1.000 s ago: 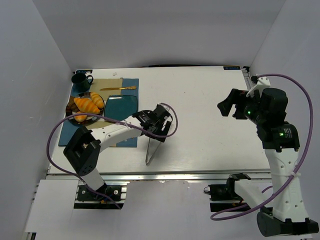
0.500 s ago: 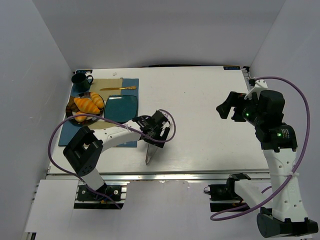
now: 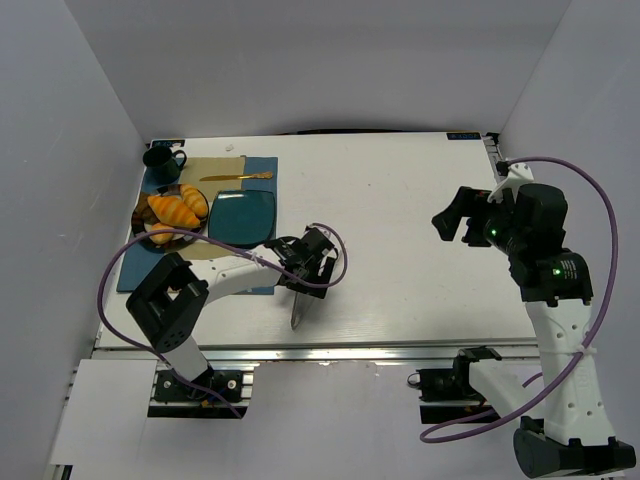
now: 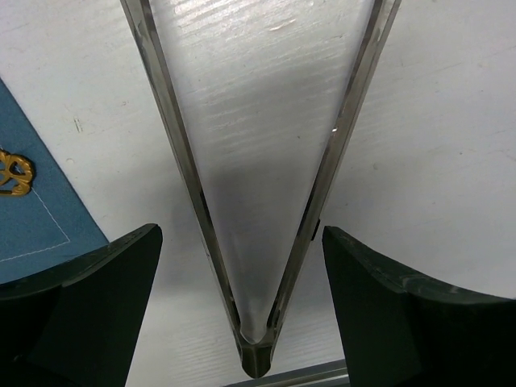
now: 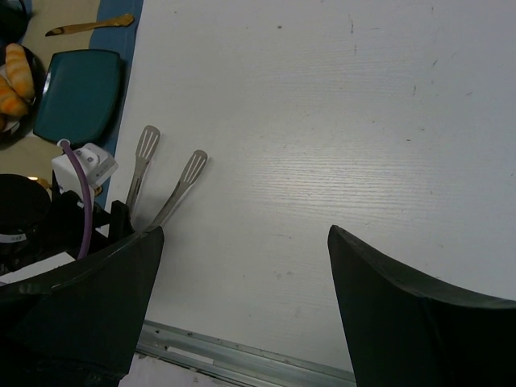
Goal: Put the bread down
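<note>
Fetching the tool, we judge: our left gripper (image 4: 240, 242) hangs wide open astride the metal tongs (image 4: 255, 355) on the table (image 3: 420, 220), gripping nothing, the right gripper (image 5: 243, 242) likewise agape and empty, the bread (image 3: 172, 208) lying on its dark dish (image 3: 138, 214) far left, so next we should need to close squarely on the tongs.

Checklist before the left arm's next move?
1. Left gripper open: ok.
2. Tongs between its fingers: ok.
3. Fingers low enough to grip: cannot tell.
4. Bread uncovered: ok.
5. Plate bare: ok.
6. Right gripper away from tongs: ok.
</note>
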